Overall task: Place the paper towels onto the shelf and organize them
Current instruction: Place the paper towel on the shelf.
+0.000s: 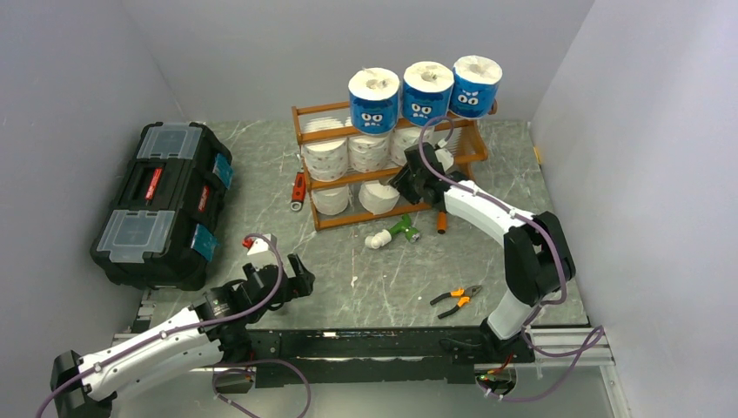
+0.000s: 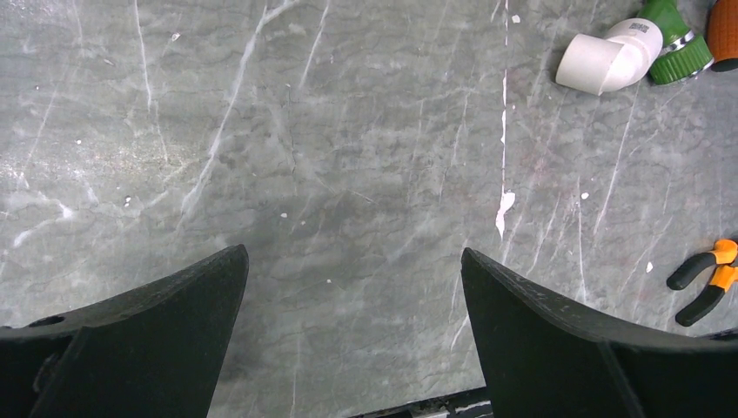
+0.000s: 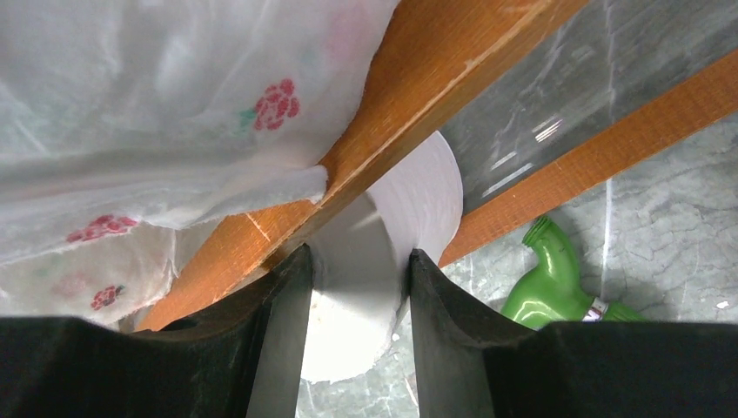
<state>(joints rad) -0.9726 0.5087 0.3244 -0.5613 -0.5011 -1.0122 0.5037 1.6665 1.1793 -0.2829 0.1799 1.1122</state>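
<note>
Right gripper (image 3: 358, 263) clamped on white paper towel roll (image 3: 422, 187) at shelf (image 3: 426, 87) lower tier, frame centre. Three blue rolls (image 1: 426, 91) atop shelf. Left gripper (image 2: 352, 257) wide apart over surface (image 2: 348, 131), lower left.

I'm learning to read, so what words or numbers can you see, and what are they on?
Nothing here can be read.
white pipe elbow: a small grey mark, too blurred to read.
black toolbox: blue stickers, too small to read.
blue-wrapped paper towels: cartoon faces only, no words.
white paper towels: red flower prints, no words.
plain white roll: no print at all.
</note>
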